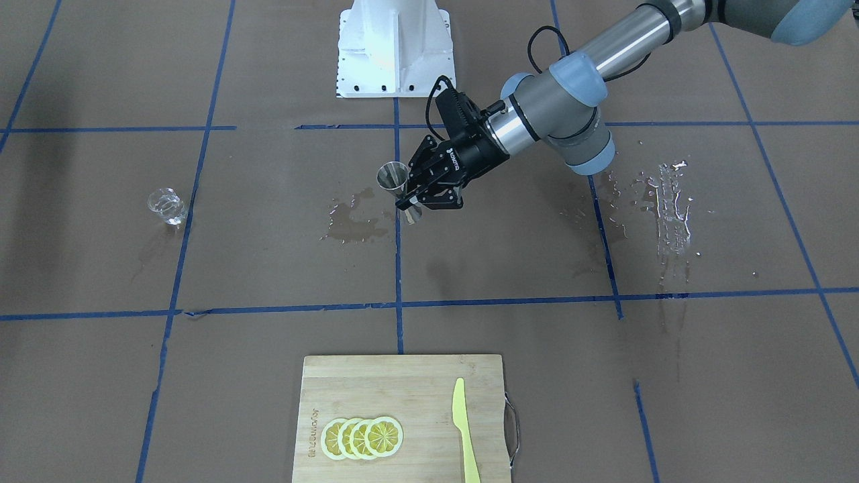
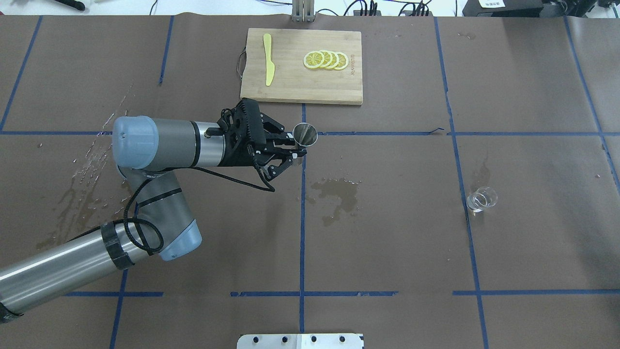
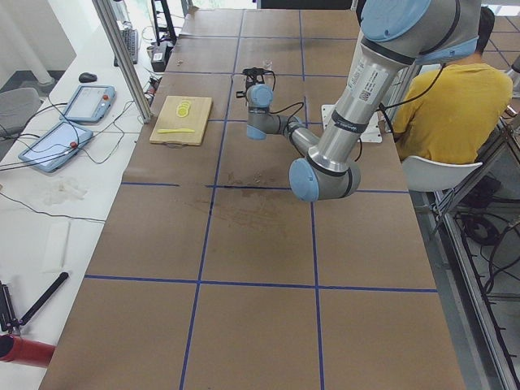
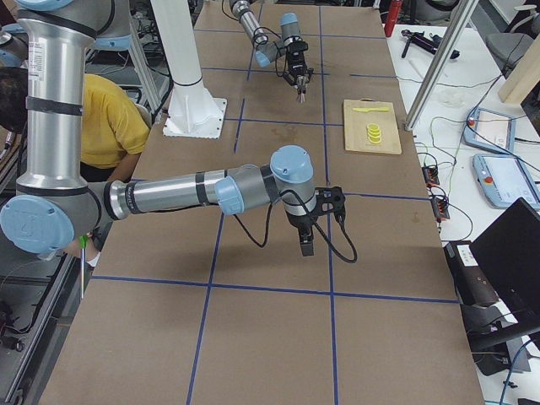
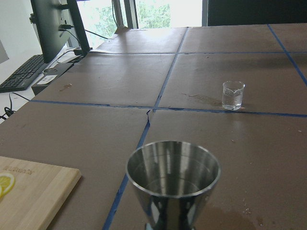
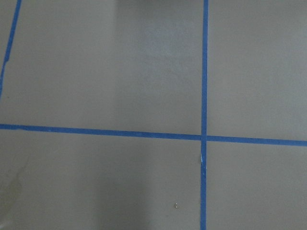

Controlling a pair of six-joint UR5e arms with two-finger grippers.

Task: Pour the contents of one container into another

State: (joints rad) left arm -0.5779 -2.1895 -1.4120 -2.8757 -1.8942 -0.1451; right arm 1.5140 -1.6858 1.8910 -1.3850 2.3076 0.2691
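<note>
jigger (image 2: 305, 134) first: you'll find it upright, mouth up, with the left gripper (image 2: 294, 151) clamped on its narrow waist, held above the table (image 2: 387, 252) over the centre blue tape line. just beyond it lies the cutting board (image 2: 301, 82) with lemon slices (image 2: 325, 60) and a yellow knife (image 2: 268, 65). the tumbler (image 2: 481, 199) stands upright on the table well apart, on the robot's right, just beside a blue line. between them is a wet patch (image 2: 339, 191). the right gripper (image 4: 305, 245) points down over bare table; you cannot tell how its jaws stand.
</note>
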